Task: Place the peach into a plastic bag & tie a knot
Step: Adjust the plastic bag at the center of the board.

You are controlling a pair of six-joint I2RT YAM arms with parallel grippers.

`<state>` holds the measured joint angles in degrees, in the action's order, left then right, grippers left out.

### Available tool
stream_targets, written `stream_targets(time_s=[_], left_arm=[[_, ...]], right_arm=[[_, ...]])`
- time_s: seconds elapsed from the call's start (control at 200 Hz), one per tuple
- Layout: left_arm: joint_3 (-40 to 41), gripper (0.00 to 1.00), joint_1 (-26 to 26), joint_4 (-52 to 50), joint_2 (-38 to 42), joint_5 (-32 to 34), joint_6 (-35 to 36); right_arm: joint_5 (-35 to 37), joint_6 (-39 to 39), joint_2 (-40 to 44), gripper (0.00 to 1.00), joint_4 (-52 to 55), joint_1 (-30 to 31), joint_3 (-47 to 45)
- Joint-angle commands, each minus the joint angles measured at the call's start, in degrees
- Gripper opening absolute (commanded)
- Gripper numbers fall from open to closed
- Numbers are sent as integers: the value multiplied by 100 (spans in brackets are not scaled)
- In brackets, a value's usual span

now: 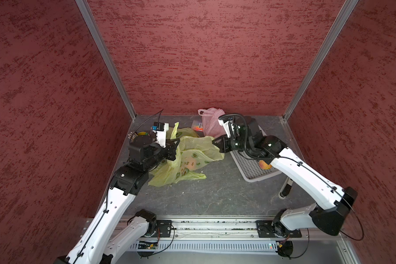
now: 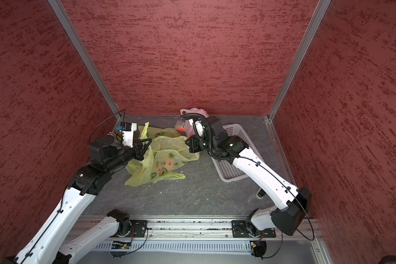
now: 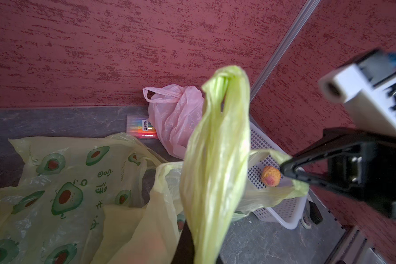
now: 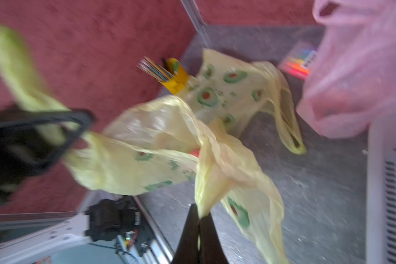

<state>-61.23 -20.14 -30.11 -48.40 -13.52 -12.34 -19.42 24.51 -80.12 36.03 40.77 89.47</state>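
I judge the peach bagged: the round orange peach (image 1: pixel 193 166) glows through the yellow-green avocado-print plastic bag (image 1: pixel 199 146), mid-table. My left gripper (image 1: pixel 176 142) and right gripper (image 4: pixel 199 218) each clamp a handle. Next I must cross them into a knot. The right wrist view shows my right pinch plainly.

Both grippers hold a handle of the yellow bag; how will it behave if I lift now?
Probably floppy: the bag lies crumpled, handles bunched thin in the left gripper and right gripper. The peach seen through it would likely slide low and swing. Thin film might slip from those narrow pinches.
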Motion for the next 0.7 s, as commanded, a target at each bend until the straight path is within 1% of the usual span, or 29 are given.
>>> stream_targets(time_s=[0.0,0.09,0.16,0.255,0.371,0.486,0.536,0.601,0.616,0.621,0.626,0.631,0.651,0.696], left_arm=[[-330,0,62,-443,108,-839,-77],[-449,0,131,-453,103,-1497,-216],[-433,0,252,-227,71,-2098,-413],[-184,0,467,403,12,-2993,-773],[306,0,712,1325,-247,-3833,-1250],[730,0,877,2199,-667,-4423,-1740],[816,0,905,2481,-829,-4560,-1844],[843,0,924,2753,-1005,-4688,-1930],[849,0,932,2818,-1049,-4708,-1950],[849,0,932,2844,-1057,-4724,-1958],[854,0,933,2866,-1075,-4740,-1966],[856,0,933,2890,-1092,-4753,-1974],[856,0,941,2980,-1139,-4806,-2013],[875,0,943,3231,-1247,-4911,-2105]], right_arm=[[-1082,774,134,0,-252,35,642],[-1505,1242,57,0,-324,36,1090],[-1807,1626,-35,0,-389,35,1317],[-1724,1996,-35,0,-438,34,1280],[-1349,2055,71,0,-482,22,741],[-1051,1875,-22,0,-460,-11,170],[-601,1648,-158,0,-122,-47,184],[220,1273,-285,0,317,-115,359],[417,1207,-424,0,415,-140,411],[485,1188,-447,0,449,-149,430],[602,1142,-486,3,504,-162,470],[602,1142,-486,3,504,-162,470],[846,1035,-530,10,594,-182,568],[1304,786,-588,33,634,-214,748]])
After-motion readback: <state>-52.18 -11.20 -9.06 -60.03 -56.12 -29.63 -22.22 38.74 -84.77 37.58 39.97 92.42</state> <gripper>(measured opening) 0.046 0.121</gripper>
